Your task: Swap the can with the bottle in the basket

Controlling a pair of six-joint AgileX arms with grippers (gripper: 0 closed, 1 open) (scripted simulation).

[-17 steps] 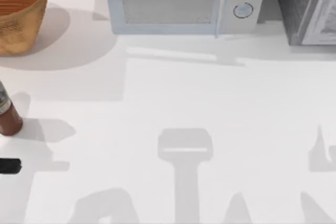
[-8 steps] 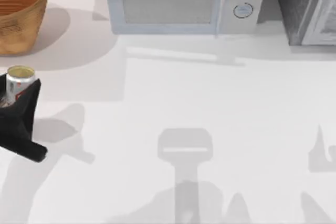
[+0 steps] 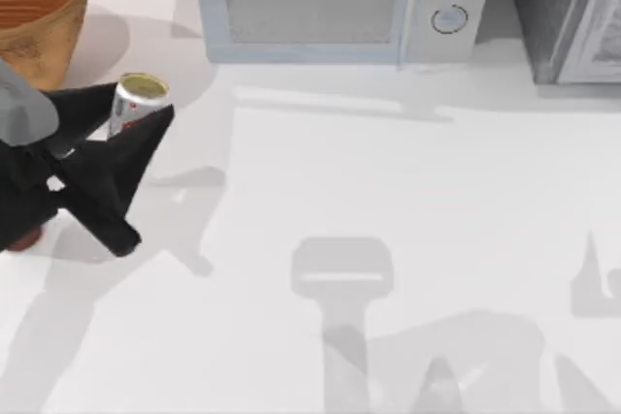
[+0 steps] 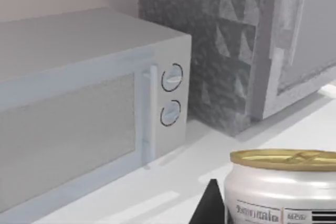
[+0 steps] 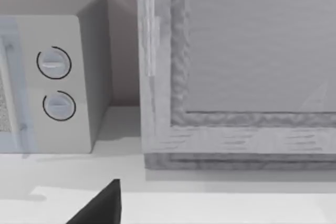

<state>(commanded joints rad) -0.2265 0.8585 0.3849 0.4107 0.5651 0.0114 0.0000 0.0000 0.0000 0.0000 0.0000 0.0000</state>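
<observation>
While the can [image 3: 139, 104] sits upright between the black fingers of the left gripper [image 3: 124, 128], clamped and apparently lifted, it is just right of the basket [image 3: 39, 16] at the table's left rear; the bottle [image 3: 24, 236] peeks out under the arm; microwave [image 3: 335, 2] behind.

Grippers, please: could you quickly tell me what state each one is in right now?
Left gripper: closed on the can, beside the basket.
Right gripper: empty.
</observation>
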